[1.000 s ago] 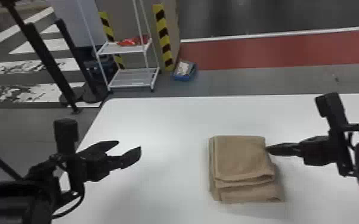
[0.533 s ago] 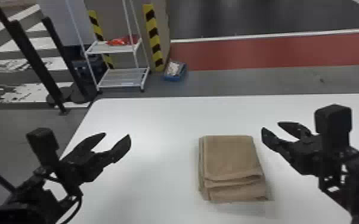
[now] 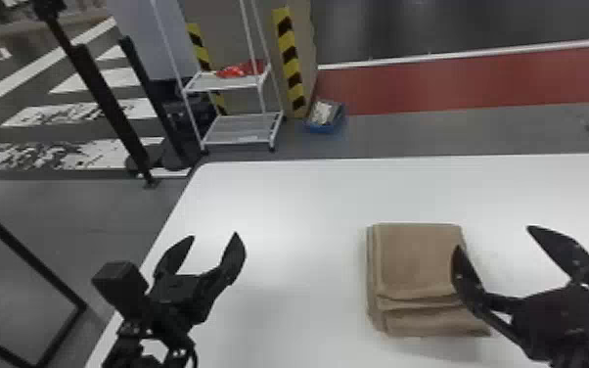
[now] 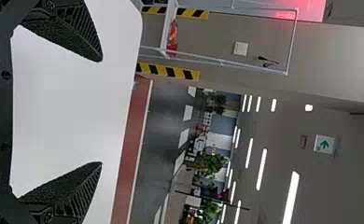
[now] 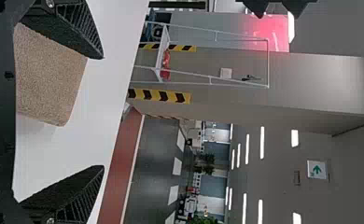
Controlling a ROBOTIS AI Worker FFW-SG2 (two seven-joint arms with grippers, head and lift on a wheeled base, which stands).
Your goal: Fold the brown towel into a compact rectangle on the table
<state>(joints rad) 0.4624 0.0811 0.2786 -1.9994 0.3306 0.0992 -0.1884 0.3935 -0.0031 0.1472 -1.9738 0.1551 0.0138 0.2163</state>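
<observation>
The brown towel [image 3: 418, 264] lies folded into a small, layered, roughly rectangular stack on the white table [image 3: 303, 210], its lower layers showing along the near and left edges. My left gripper [image 3: 214, 237] is open over the table's left part, well apart from the towel. At the towel's right side my right gripper [image 3: 494, 240] stands open, one finger overlapping the towel's right edge in the head view. In the left wrist view, my left gripper [image 4: 101, 112] has bare table between its fingers. The right wrist view has the towel [image 5: 49, 77] beside one finger of my open right gripper [image 5: 103, 112].
Beyond the table's far left corner stand a white wire shelf [image 3: 244, 129] and black posts [image 3: 107, 103]. A blue bin [image 3: 325, 117] sits on the floor near a yellow-and-black striped edge [image 3: 289, 58].
Beside the towel, my right gripper has opened wide and turned so its fingers point away from me. My left gripper has also turned forward. The towel keeps its folded shape.
</observation>
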